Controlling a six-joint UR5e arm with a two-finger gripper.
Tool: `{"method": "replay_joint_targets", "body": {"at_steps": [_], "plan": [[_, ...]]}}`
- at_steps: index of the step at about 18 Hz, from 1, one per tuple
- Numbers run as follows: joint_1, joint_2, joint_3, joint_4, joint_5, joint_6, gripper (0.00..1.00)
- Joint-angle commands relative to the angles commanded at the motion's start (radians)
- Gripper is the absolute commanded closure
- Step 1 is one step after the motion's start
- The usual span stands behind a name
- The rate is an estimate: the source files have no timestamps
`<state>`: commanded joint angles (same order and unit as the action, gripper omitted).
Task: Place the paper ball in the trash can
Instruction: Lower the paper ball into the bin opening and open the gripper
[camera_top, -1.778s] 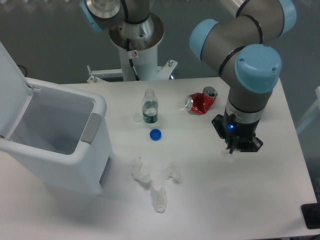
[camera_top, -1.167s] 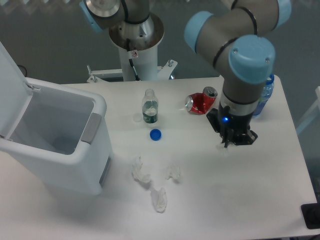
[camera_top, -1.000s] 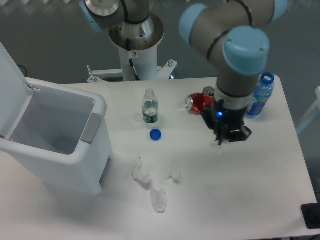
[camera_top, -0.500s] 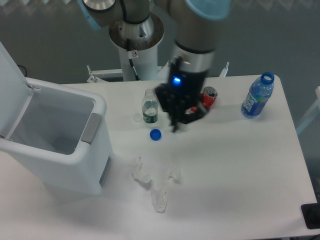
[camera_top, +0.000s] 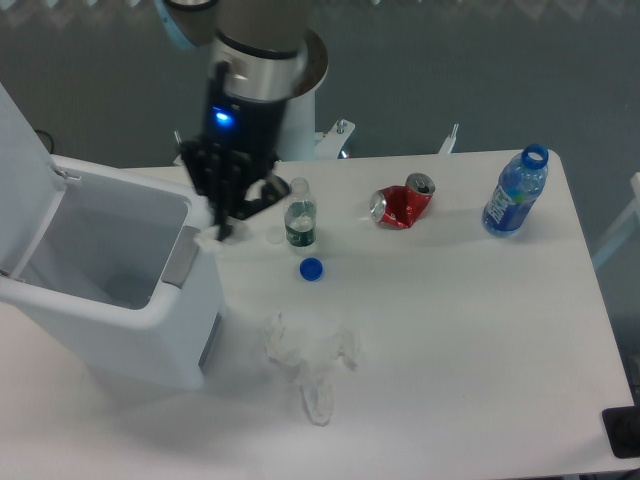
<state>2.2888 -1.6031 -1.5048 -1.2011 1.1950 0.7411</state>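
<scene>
The trash can stands open at the left of the table, its lid tilted up and a grey panel on its right rim. My gripper hangs fingers-down over the can's right rim. It is shut on the paper ball, a small white wad that shows just at the fingertips, above the rim corner and hard to tell from the white plastic behind it.
A small clear bottle and a blue cap lie right of the gripper. A crushed red can and a blue water bottle are further right. Three twisted paper scraps lie in front.
The gripper has lifted from the table's right side and swept left with the paper ball, past the can and small bottle, to the trash can's right rim.
</scene>
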Motion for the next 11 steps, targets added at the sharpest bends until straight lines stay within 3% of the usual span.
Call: {"method": "replay_joint_targets", "body": {"at_steps": [4,6,9,10,11], "plan": [[-0.035,0.002,-0.006,0.002,-0.008,-0.008,1.00],[-0.063,-0.009,-0.006,0.009,-0.023,-0.008,0.85],[-0.098,-0.034,-0.011,0.017,-0.080,0.000,0.45],[-0.103,-0.041,-0.011,0.015,-0.101,0.000,0.28],[-0.104,-0.046,-0.011,0.017,-0.107,-0.005,0.00]]}}
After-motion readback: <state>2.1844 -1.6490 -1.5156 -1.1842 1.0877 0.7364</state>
